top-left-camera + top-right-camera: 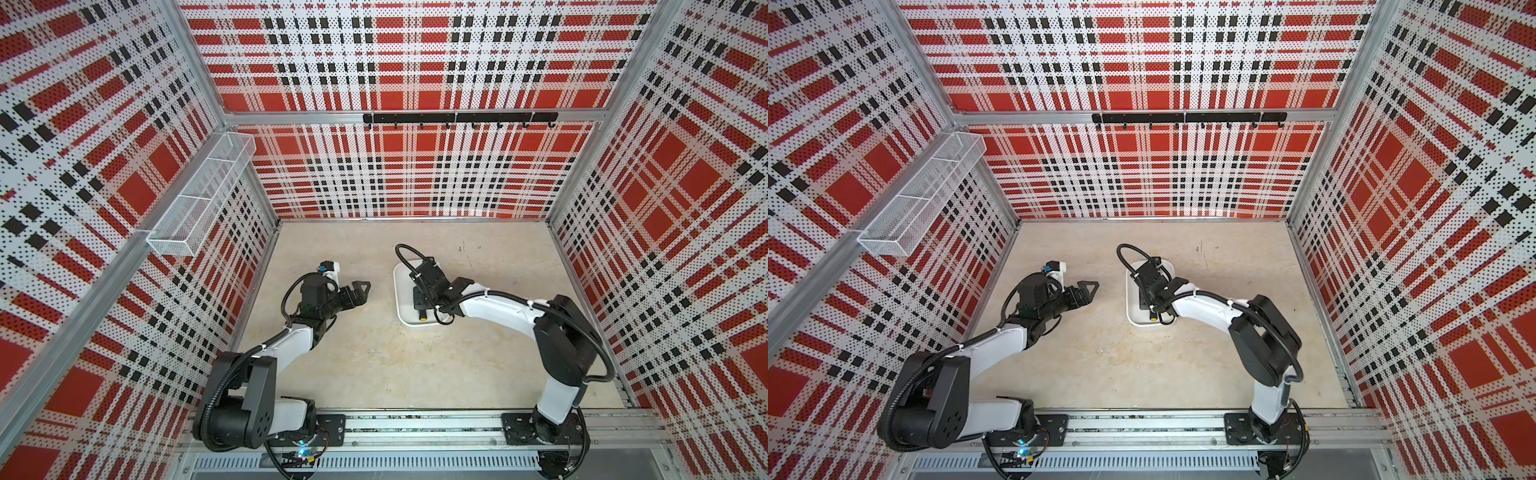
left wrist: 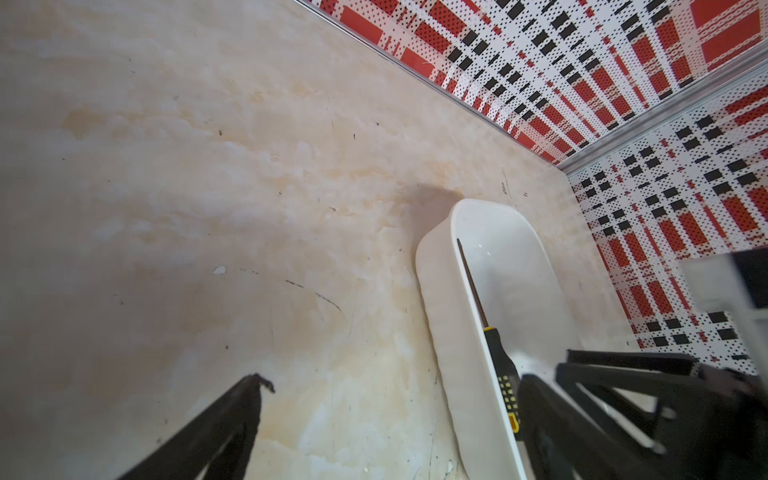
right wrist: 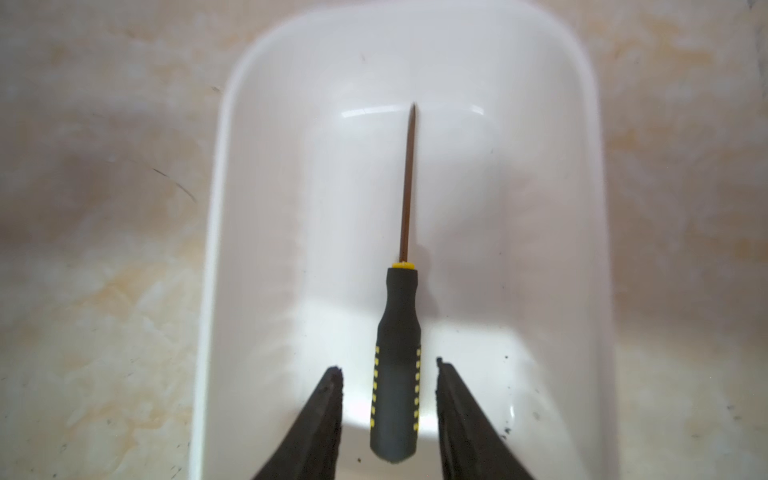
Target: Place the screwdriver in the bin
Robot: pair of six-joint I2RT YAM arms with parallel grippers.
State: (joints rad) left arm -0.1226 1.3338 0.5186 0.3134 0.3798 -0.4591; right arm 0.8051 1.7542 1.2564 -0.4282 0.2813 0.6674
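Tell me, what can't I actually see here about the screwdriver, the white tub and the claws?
- Both top views: the right arm's wrist covers the screwdriver except its yellow end.
- Right wrist view: the bottom edge cuts off the bin's near end and most of the right claw.
- Same view, hidden: the screwdriver's underside, against the bin's floor.

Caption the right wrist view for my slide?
Screwdriver lying in the white bin, right hand open astride its handle, not touching.
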